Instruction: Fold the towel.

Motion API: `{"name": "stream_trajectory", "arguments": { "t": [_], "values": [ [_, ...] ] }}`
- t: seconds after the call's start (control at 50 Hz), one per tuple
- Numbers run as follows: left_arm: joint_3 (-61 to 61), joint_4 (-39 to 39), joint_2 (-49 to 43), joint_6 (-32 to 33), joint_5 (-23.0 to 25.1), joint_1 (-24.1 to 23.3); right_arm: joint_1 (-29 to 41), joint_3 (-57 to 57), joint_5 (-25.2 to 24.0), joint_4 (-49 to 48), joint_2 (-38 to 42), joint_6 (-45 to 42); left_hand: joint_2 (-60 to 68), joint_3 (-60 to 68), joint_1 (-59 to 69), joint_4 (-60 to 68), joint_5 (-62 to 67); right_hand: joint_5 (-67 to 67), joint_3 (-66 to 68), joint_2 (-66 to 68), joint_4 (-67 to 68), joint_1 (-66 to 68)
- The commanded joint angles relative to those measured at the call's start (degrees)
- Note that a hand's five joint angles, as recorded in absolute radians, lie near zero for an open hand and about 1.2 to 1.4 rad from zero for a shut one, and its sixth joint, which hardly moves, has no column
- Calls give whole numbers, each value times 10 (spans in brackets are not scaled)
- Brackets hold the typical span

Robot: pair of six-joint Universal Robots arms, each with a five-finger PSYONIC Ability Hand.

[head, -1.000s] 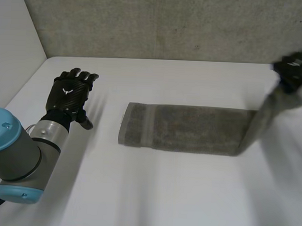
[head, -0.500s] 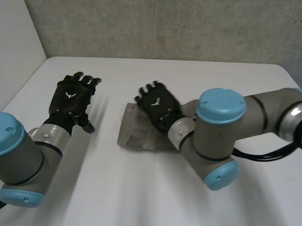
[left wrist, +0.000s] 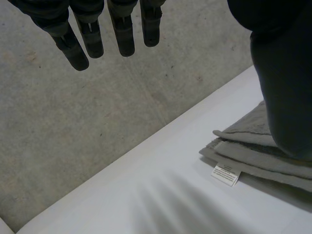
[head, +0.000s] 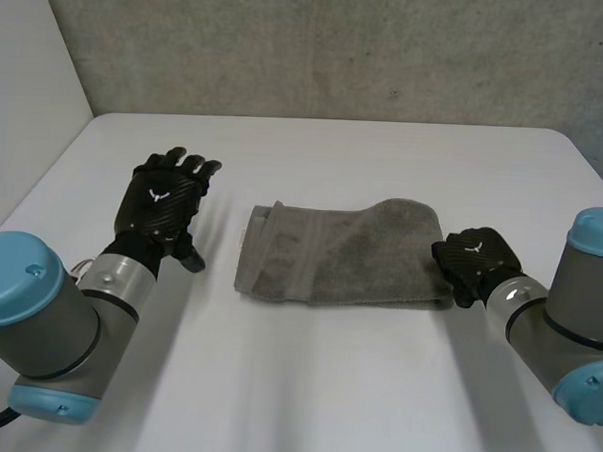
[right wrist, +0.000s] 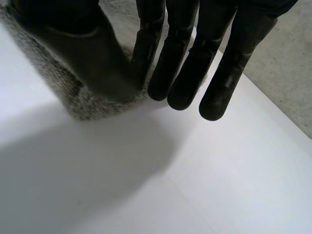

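The grey towel (head: pixel 340 253) lies folded in the middle of the white table (head: pixel 304 386), with its right end humped up. My right hand (head: pixel 477 262) is at that right end. In the right wrist view its thumb and nearest finger (right wrist: pixel 146 53) pinch the towel's edge (right wrist: pixel 78 105), and the other fingers hang straight beyond it. My left hand (head: pixel 160 205) hovers open to the left of the towel and does not touch it. In the left wrist view its straight fingers (left wrist: pixel 124 34) point past the layered end of the towel (left wrist: pixel 263 156).
A small white label (left wrist: pixel 226 174) sticks out of the towel's left end. A grey concrete wall (head: pixel 339 48) runs behind the table's far edge. Bare tabletop stretches in front of the towel and on both sides of it.
The right hand held the towel's right end high, swept across to the towel's left end, and is now back at the right. The towel is shorter and doubled. The left hand drifted slightly right.
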Motion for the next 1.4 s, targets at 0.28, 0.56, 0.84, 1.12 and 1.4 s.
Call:
{"name": "stream_trajectory", "arguments": {
  "t": [0.28,0.56,0.84,1.12,1.4],
  "values": [
    [-1,0,8,0,-18,-20,-2,31,-45,-29,-9,89,-48,-39,-46,-49,-123,-487,-480,-486,-482,-491],
    [-14,22,5,0,-17,-18,-4,35,-67,-58,1,123,-48,-39,-46,-49,-123,-199,-192,-199,-194,-203],
    [-20,34,11,0,-21,-17,-64,40,-57,19,-15,37,-48,-39,-46,-49,-123,102,108,102,106,97],
    [5,28,71,-4,-22,-20,-147,40,-92,106,-131,-109,-48,-39,-46,-49,-123,102,108,102,106,97],
    [102,2,70,-28,-62,-74,161,-113,-106,102,-45,-16,-48,-39,-46,-49,-123,102,108,102,106,97]
  ]
}}
